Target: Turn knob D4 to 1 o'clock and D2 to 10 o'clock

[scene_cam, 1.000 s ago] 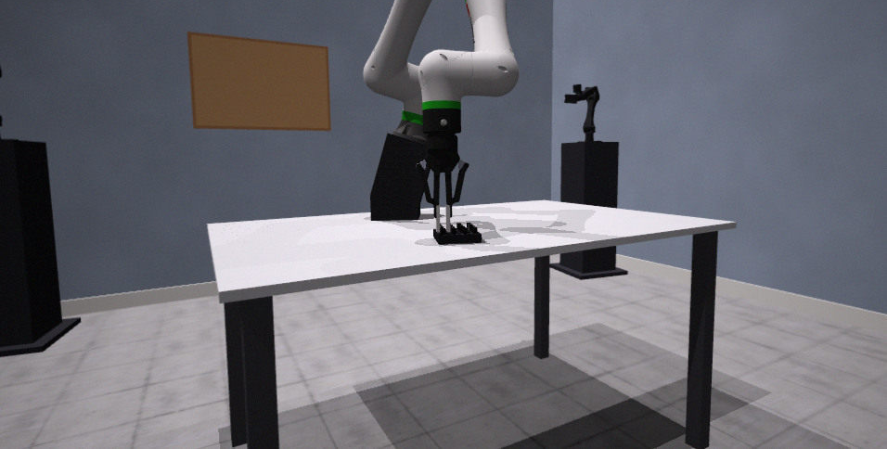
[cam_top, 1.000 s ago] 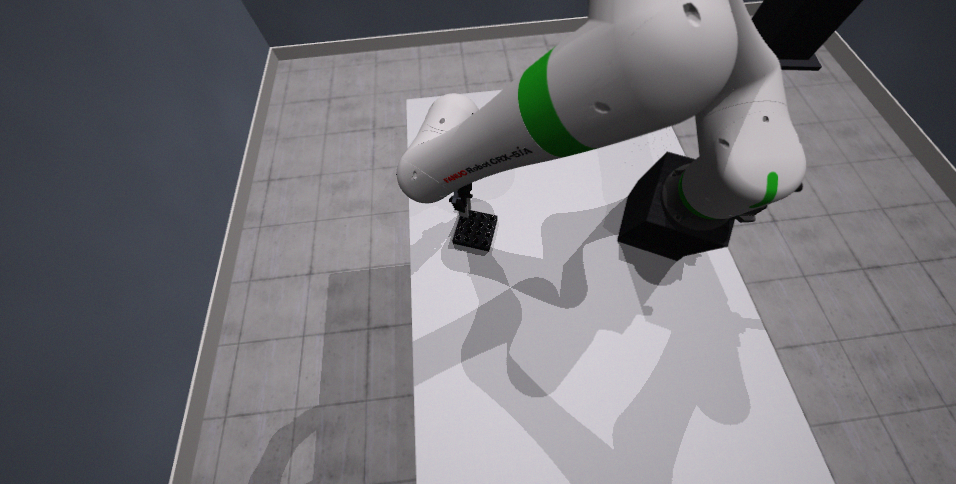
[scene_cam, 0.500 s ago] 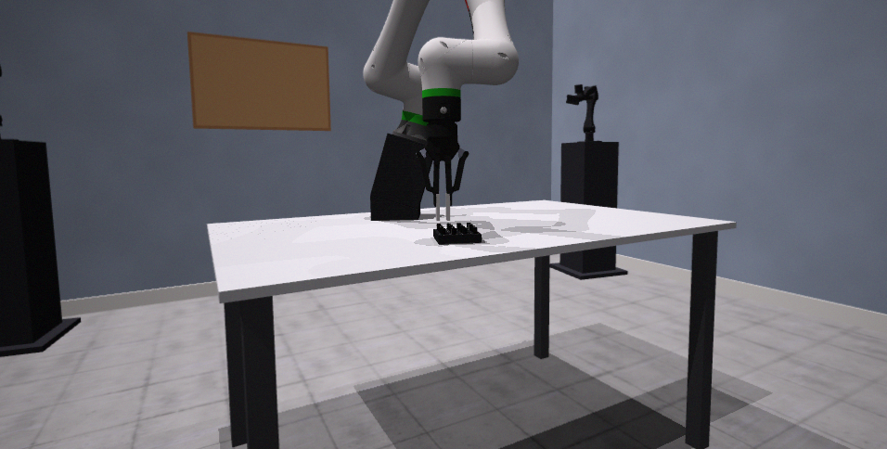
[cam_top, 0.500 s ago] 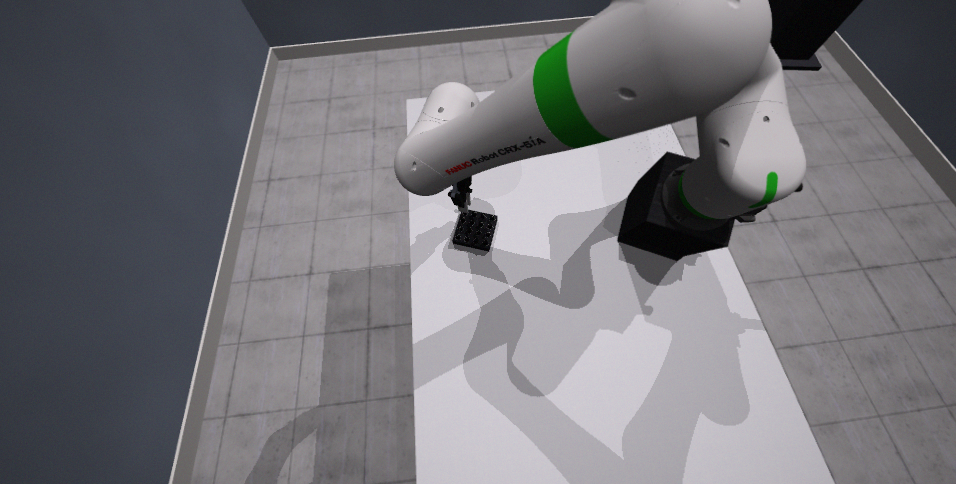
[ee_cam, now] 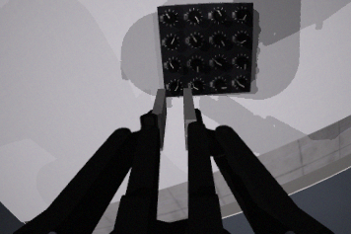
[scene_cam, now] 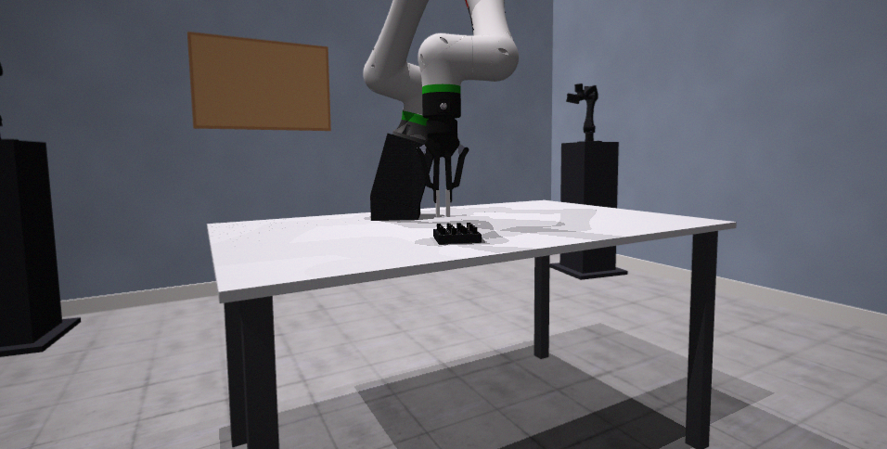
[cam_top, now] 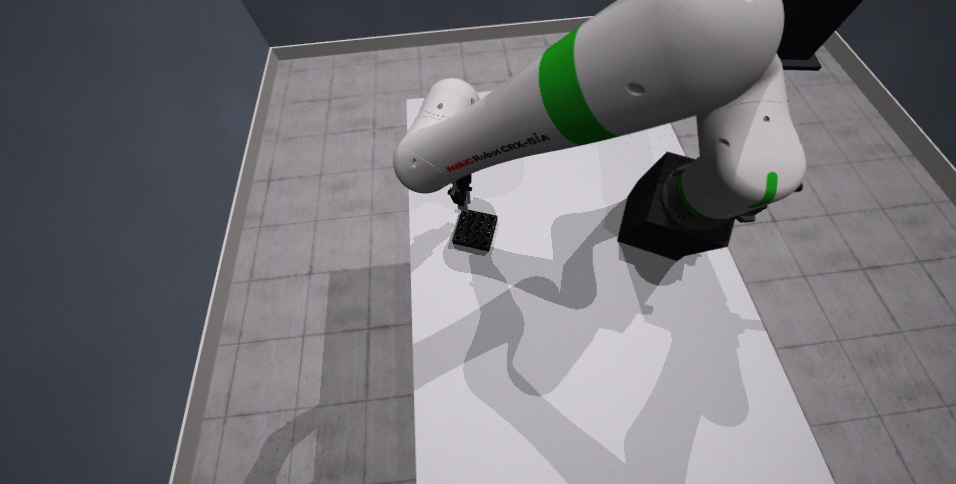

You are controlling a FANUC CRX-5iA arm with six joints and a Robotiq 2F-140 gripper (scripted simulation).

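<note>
While your gripper points down with its jaws parted by a narrow gap, nothing is gripped between them. Its fingertips hang above the table, apart from the knobs. In the wrist view they overlap the 7 o'clock edge of the knob box, with knob D4 showing between and just beyond them; you can't reliably read its line. The box stands on the table, at about 5 o'clock from the fingertips in the top view. It looks nearly square, so you have no clear long axis; its printed-name side faces 9 o'clock in the wrist view and its rear 3 o'clock. Knob D2 has its line toward the picture's 1 o'clock, roughly 10 on its own ring. Farther out, your white table carries the arm's black pedestal, at about 3 o'clock from the box in the top view.
</note>
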